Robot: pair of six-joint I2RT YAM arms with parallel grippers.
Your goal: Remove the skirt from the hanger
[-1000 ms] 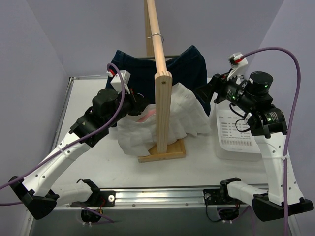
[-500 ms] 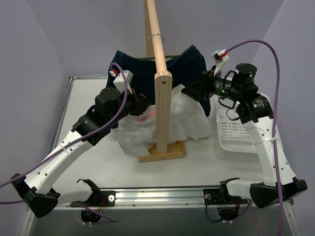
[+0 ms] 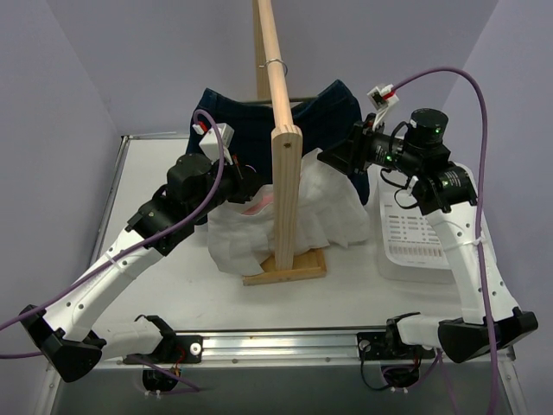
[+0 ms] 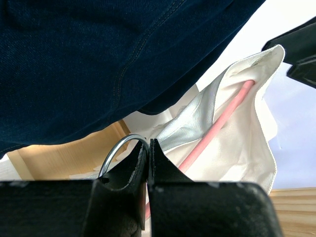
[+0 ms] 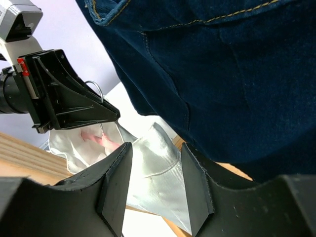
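Observation:
The white skirt (image 3: 333, 207) hangs on a pink hanger (image 4: 223, 117) beside the wooden rack post. My left gripper (image 4: 148, 146) is shut on the hanger's metal hook (image 4: 114, 154) and holds it up left of the post (image 3: 287, 199). My right gripper (image 5: 154, 163) is at the skirt's upper right edge. Its jaws stand apart, with a fold of the skirt's waistband (image 5: 158, 173) between them. In the top view the right gripper (image 3: 333, 160) sits just right of the post, in front of the dark denim.
A dark blue denim garment (image 3: 328, 117) hangs on the wooden rail (image 3: 275, 60) right behind both grippers. The rack's wooden base (image 3: 285, 264) sits under the skirt. A white basket (image 3: 423, 246) stands at the right of the table.
My right arm has swung left to the skirt's edge, and its jaws have narrowed around the fabric. The left gripper has stayed shut on the hook.

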